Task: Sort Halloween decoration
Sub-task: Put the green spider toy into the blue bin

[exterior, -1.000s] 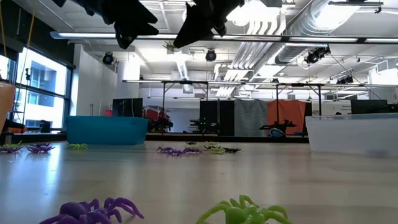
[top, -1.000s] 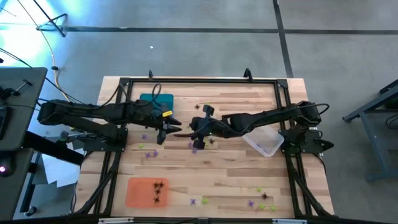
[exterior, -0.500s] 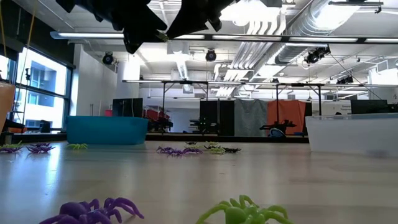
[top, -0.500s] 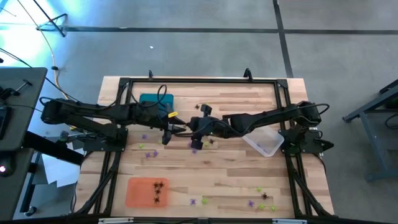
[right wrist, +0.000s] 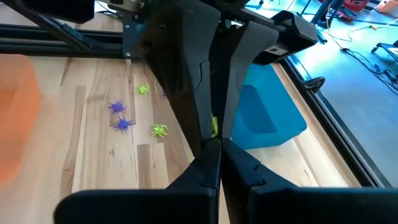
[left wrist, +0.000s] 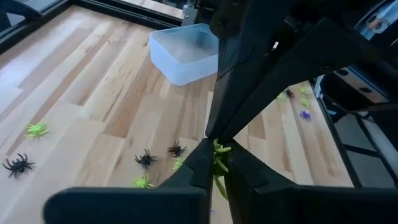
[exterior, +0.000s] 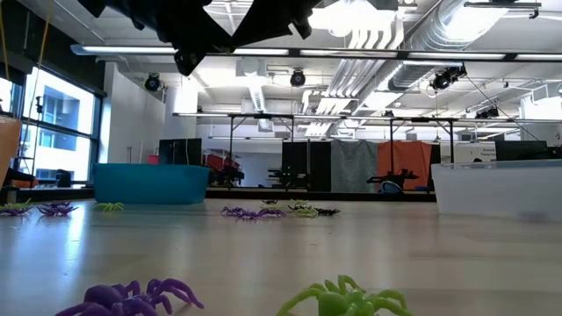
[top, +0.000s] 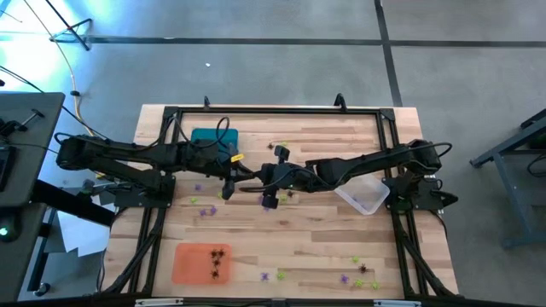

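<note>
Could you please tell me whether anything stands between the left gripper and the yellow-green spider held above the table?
Nothing visible does. The left gripper has its jaws closed on the yellow-green spider, tip to tip with the right gripper, which also grips it, above the table's middle.

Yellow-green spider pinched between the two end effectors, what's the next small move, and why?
Probably open the right end effector. It and the left end effector both look closed on the yellow-green spider in mid-air, so letting go would likely complete the handover to the left arm.
</note>
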Tool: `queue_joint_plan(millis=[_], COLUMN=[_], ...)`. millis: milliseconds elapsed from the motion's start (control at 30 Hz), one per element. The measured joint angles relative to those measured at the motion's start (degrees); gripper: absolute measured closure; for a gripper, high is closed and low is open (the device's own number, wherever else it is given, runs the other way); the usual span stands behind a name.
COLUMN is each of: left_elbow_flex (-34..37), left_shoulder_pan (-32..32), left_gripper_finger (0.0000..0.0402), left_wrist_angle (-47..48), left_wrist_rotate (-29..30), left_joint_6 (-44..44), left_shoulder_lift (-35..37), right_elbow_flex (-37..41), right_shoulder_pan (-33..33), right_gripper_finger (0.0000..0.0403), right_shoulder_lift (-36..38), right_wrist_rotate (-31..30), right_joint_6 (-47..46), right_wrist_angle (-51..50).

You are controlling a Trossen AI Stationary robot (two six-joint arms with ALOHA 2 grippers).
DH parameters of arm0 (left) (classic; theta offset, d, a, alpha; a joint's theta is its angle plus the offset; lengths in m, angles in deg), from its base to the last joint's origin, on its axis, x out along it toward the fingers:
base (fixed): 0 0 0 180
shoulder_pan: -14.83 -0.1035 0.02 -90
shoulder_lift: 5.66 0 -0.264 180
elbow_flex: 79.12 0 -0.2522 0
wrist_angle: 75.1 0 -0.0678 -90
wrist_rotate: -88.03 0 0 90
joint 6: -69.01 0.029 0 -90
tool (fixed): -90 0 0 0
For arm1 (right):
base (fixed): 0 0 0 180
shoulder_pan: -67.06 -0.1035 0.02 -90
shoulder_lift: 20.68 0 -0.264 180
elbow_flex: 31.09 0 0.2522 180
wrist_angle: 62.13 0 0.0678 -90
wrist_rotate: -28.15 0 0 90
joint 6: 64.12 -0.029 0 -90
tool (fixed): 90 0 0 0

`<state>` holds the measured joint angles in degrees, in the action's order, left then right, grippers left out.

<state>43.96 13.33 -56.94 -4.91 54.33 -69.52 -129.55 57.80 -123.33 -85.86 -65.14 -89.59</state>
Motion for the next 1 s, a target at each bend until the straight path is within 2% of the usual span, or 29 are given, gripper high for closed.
queue_joint_plan(millis=[267, 567, 633, 767, 1000], left_elbow_flex=[0.00, 0.00, -0.02, -1.71, -5.03], left_shoulder_pan=[0.00, -0.02, -0.08, -2.43, -14.06], left_gripper_finger=[0.0398, 0.0401, 0.0401, 0.0401, 0.0401], left_wrist_angle=[0.09, 0.03, 0.33, 6.03, 22.00], left_wrist_rotate=[-0.23, 0.61, 1.09, 2.21, 10.97], left_joint_6=[-0.68, -3.18, -3.21, -2.36, 6.11], left_shoulder_lift=[0.00, 0.19, 0.49, 2.32, 5.01], right_elbow_flex=[-0.02, -0.09, -0.09, -0.11, 0.13], right_shoulder_pan=[-0.06, 0.37, 0.33, 0.33, -0.65], right_gripper_finger=[0.0392, 0.0302, 0.0285, 0.0273, 0.0277], right_shoulder_lift=[0.00, 1.50, 3.22, 7.90, 12.98], right_wrist_rotate=[0.11, -1.37, -2.99, -3.78, -2.05], right_joint_6=[-0.24, -0.04, -0.71, -8.35, -24.25], right_wrist_angle=[0.02, -3.50, -7.86, -19.69, -41.92])
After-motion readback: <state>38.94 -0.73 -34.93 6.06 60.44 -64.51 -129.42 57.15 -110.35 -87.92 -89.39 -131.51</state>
